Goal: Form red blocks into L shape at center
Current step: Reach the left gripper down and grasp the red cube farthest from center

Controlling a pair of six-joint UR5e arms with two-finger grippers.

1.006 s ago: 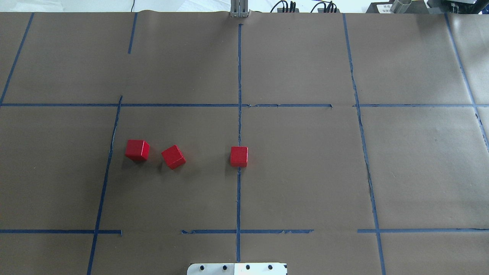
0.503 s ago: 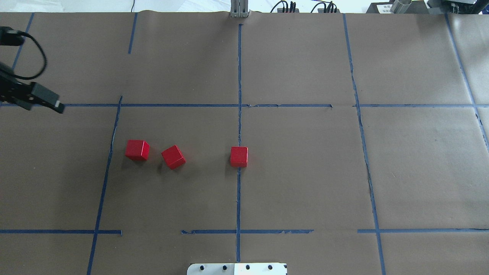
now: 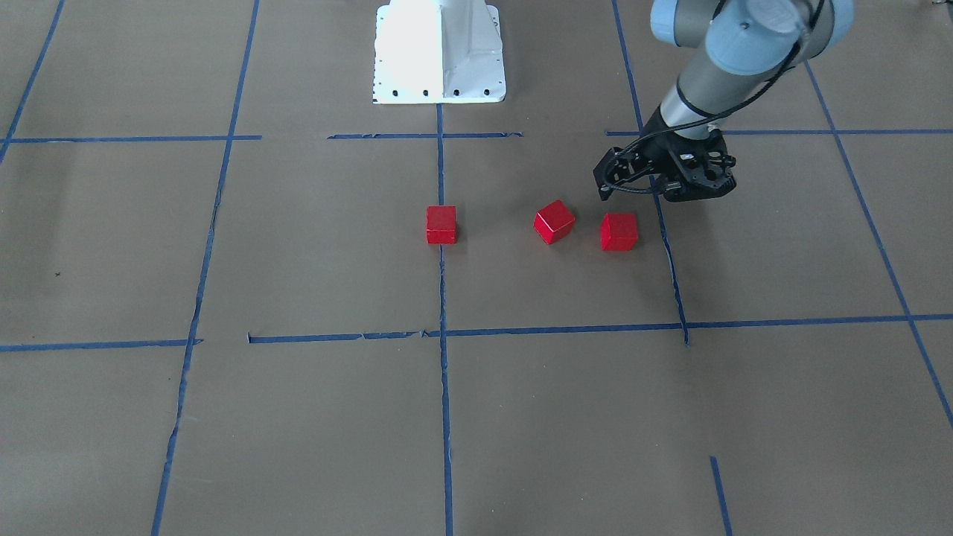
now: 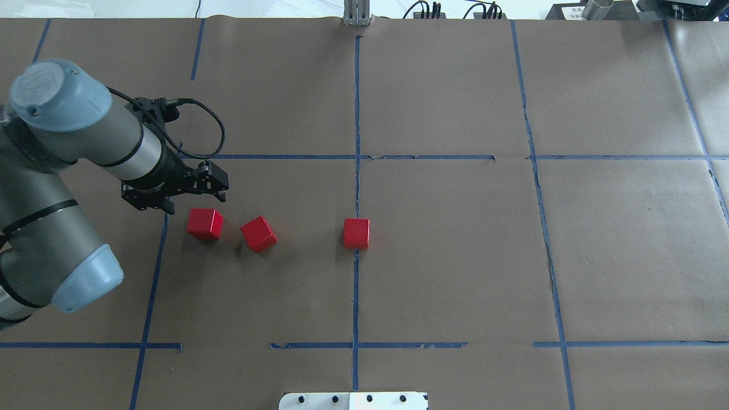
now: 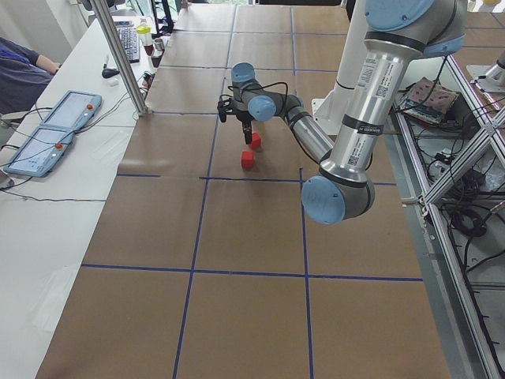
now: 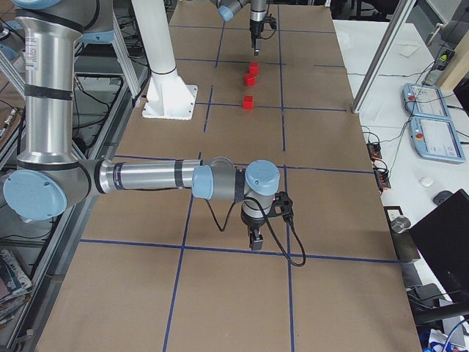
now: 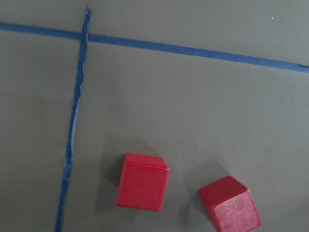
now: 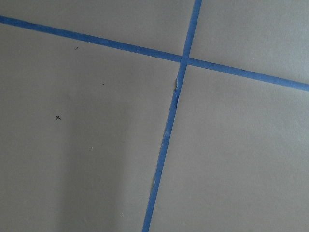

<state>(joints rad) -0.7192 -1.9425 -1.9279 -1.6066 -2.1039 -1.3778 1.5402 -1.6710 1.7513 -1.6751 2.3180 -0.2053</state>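
Note:
Three red blocks lie in a row on the brown paper. The left block [image 4: 205, 223] and the tilted middle block [image 4: 258, 233] sit in the left part of the center square [image 4: 444, 250]. The third block [image 4: 356, 233] sits on the center tape line [image 4: 357, 188]. My left gripper [image 4: 176, 199] hovers just beyond the left block, looks open and holds nothing. The left wrist view shows the left block [image 7: 142, 181] and the tilted block [image 7: 231, 203]. My right gripper [image 6: 253, 238] shows only in the exterior right view, far from the blocks; I cannot tell its state.
The white robot base [image 3: 439, 48] stands at the table's near edge on the center line. Blue tape lines [image 4: 535, 188] divide the paper into squares. The left arm's elbow [image 4: 51, 245] hangs over the left side of the table.
My left arm has come in from the left edge and moved right, up to the leftmost block. The three blocks have not moved.

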